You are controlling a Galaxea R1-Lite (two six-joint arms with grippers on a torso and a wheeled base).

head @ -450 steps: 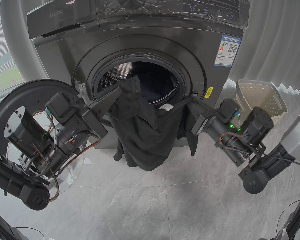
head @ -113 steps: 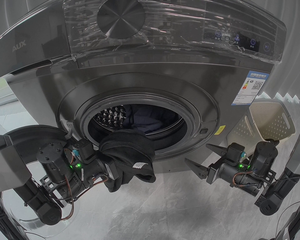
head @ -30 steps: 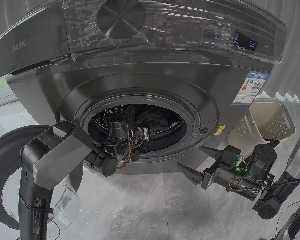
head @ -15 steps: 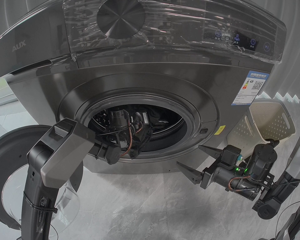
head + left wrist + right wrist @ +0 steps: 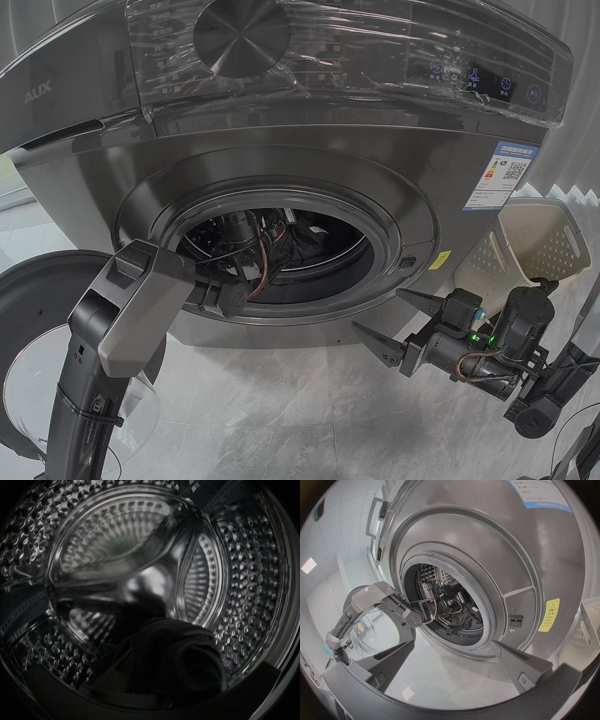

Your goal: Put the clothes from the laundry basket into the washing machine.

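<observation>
The black clothes (image 5: 168,658), heaped low inside the big grey washing machine (image 5: 437,187), look soft, light and easy to pinch at any fold, the right tool (image 5: 378,309) is spread wide outside, and I cannot tell for the left tool (image 5: 282,232) in the drum.

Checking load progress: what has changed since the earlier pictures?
The left arm carried the bunched black garment from the door rim into the drum, where it now lies. The right hand let go of it early and has since stayed open outside the machine. Laundry basket unmoved.
</observation>
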